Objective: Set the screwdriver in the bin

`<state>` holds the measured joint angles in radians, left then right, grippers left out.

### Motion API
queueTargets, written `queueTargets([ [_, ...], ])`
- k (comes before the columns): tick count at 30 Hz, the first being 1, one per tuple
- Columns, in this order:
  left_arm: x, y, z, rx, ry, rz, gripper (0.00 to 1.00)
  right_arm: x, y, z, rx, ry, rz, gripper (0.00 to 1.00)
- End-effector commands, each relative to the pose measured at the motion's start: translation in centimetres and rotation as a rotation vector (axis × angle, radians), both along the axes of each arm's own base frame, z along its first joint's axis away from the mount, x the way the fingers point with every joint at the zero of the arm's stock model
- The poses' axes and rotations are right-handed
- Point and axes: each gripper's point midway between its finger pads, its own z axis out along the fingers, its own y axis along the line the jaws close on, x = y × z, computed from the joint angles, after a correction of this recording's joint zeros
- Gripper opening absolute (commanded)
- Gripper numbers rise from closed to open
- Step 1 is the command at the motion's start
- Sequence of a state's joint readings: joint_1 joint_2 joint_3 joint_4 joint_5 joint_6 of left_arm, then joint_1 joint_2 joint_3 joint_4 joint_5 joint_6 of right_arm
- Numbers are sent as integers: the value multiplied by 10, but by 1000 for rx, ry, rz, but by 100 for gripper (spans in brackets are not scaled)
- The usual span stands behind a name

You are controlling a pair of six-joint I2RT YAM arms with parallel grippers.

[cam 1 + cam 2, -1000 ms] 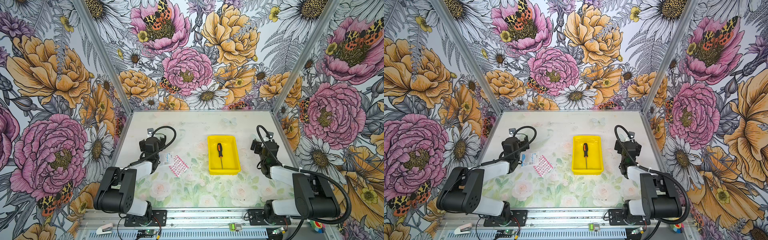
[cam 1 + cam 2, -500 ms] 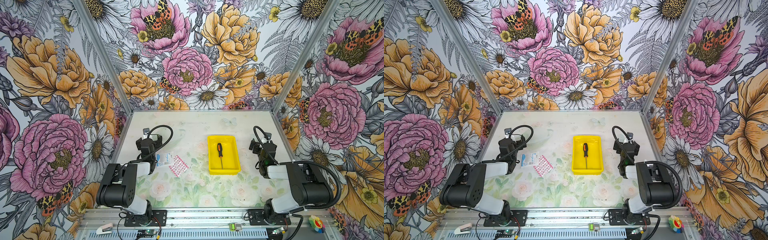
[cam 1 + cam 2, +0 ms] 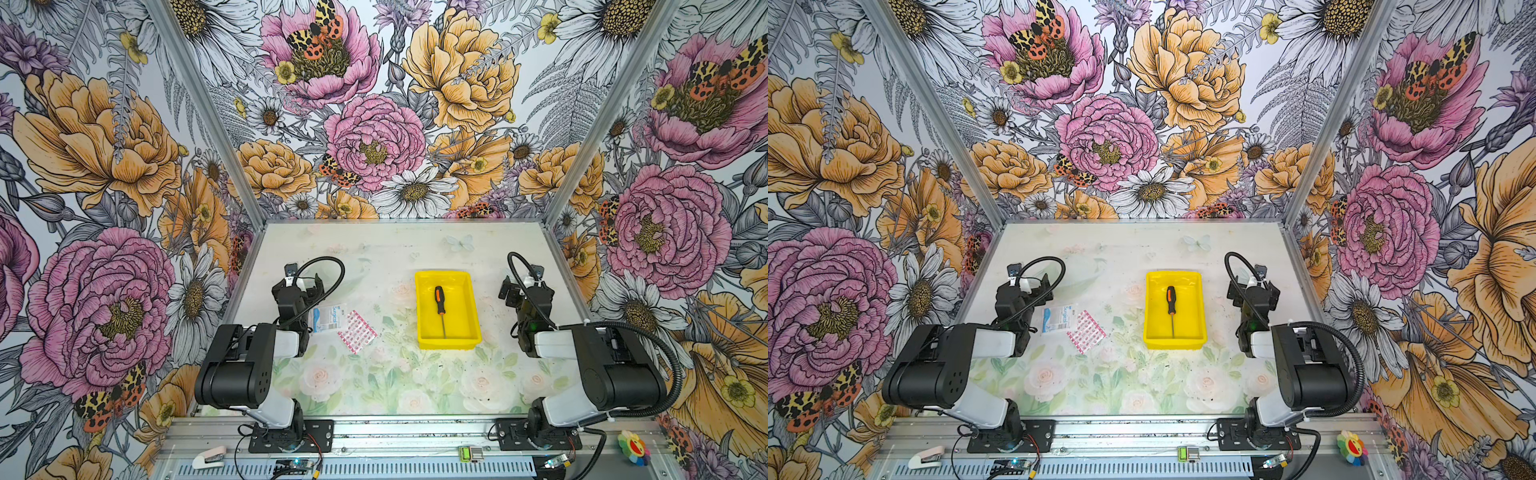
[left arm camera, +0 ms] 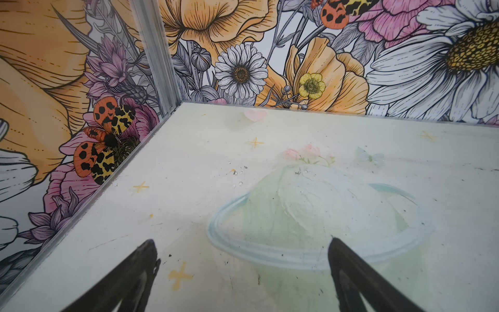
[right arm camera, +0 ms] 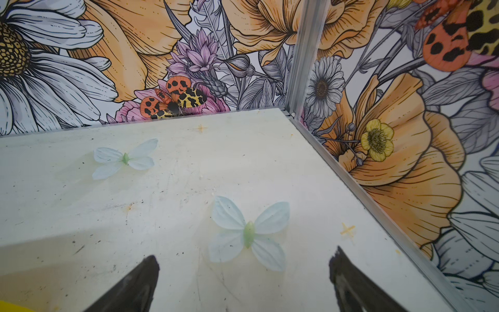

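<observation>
Right gripper (image 5: pixel 244 256): jaws spread wide and empty, with only bare table (image 5: pixel 175 167) under them. A sliver of the yellow bin (image 5: pixel 10 306) shows in the lower left corner of this wrist view.

Left gripper (image 4: pixel 241 241): also spread wide and holding nothing, over a faint printed dome shape on the table.

In both top views the arms sit folded low. The right gripper (image 3: pixel 521 286) is at right-middle of the frame, near the bin but apart from it. The left gripper (image 3: pixel 297 286) is at left-middle, near a white-and-blue packet (image 3: pixel 328 319) and a pink checked packet (image 3: pixel 356 337).

The bin (image 3: pixel 446 345) (image 3: pixel 1173 343) sits right of centre. The screwdriver (image 3: pixel 439 309) (image 3: pixel 1170 309) lies flat on its floor, the handle toward the top of the frame and the shaft toward the bottom. It runs along the bin's length, a little left of the bin's middle and clear of the walls. Judged from this, the task looks complete.

Handling, as a judgement:
- The screwdriver is probably light and rigid, and not fragile.
- The shaft is thin and smooth, so it would likely slip or pivot in the jaws.
- The black-and-orange handle is thicker and probably grippier, so it is the better place to hold, with the jaws across it near mid-handle.
- It may roll if nudged.
- The bin looks like light plastic and could slide if bumped.
</observation>
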<state>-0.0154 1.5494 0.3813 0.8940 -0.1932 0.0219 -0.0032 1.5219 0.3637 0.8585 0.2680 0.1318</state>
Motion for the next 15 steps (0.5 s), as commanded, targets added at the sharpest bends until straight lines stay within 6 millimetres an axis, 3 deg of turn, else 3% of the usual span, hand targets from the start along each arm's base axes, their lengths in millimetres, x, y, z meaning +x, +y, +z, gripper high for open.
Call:
queueTargets([
  [1,1,-3,9,-14,-46,-8,99,4,1,9,-14,-35,-3,100],
  [15,4,-11,8,-37,-42,-99,99,4,1,8,-14,-32,-3,99],
])
